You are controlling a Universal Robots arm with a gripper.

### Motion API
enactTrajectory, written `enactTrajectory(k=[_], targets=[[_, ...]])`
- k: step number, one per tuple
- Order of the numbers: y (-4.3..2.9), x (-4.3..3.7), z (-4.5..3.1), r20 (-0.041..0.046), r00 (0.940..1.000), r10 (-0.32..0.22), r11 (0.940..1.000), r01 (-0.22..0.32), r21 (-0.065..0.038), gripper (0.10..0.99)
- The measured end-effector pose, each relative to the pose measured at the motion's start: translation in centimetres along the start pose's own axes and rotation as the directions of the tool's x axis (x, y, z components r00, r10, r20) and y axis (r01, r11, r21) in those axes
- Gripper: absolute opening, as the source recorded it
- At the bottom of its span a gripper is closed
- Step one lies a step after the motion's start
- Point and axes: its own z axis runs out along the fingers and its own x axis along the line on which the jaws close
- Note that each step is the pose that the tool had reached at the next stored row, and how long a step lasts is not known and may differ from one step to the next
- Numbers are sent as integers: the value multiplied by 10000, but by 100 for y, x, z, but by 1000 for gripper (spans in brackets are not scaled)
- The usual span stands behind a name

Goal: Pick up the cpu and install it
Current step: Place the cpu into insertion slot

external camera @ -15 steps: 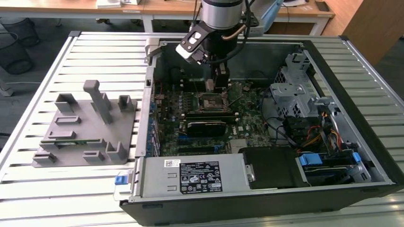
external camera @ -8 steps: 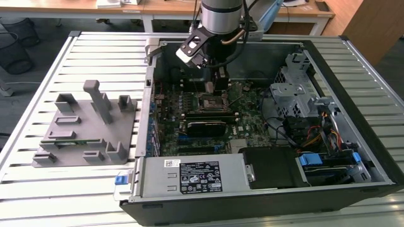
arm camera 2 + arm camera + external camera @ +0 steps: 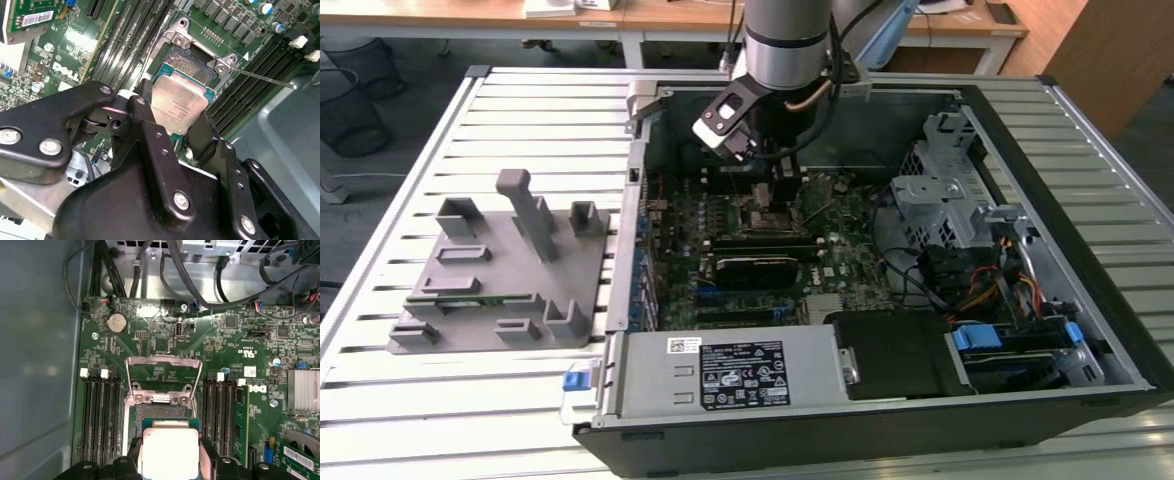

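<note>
On a slatted metal table [image 3: 534,110], with wooden desks [image 3: 680,15] behind and a black mesh bin [image 3: 350,115] on the floor at the exterior view's left, a grey plastic fixture [image 3: 494,270] stands with a green memory stick [image 3: 464,297] lying in one of its slots. Just beside it, toward the exterior view's right, lies an open computer case [image 3: 854,447]. Its green motherboard [image 3: 847,250] is exposed, a power supply [image 3: 720,372] sits along the near edge, and a metal drive cage [image 3: 941,190] with bundled cables fills the right side.

A robot arm [image 3: 785,40] reaches down into the case, its gripper [image 3: 781,190] low over the socket [image 3: 767,218]. In both wrist views the black fingers [image 3: 150,130] [image 3: 131,461] pinch opposite edges of the cpu [image 3: 177,105] [image 3: 170,455], silvery top showing. The chip sits directly over the socket, whose metal load frame [image 3: 164,361] is swung open. Dark memory slots [image 3: 97,415] flank the socket on both sides. Whether the chip touches the socket contacts cannot be told.
</note>
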Motion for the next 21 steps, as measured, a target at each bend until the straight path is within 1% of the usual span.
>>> enactTrajectory(k=[3,15,18,21], targets=[[-1,0,33,-2,10000,0,10000,0,0,537],[-3,0,68,-1,10000,0,10000,0,1,537],[-5,0,90,-1,10000,0,10000,0,1,537],[-7,2,133,-2,10000,1,10000,-1,0,537]])
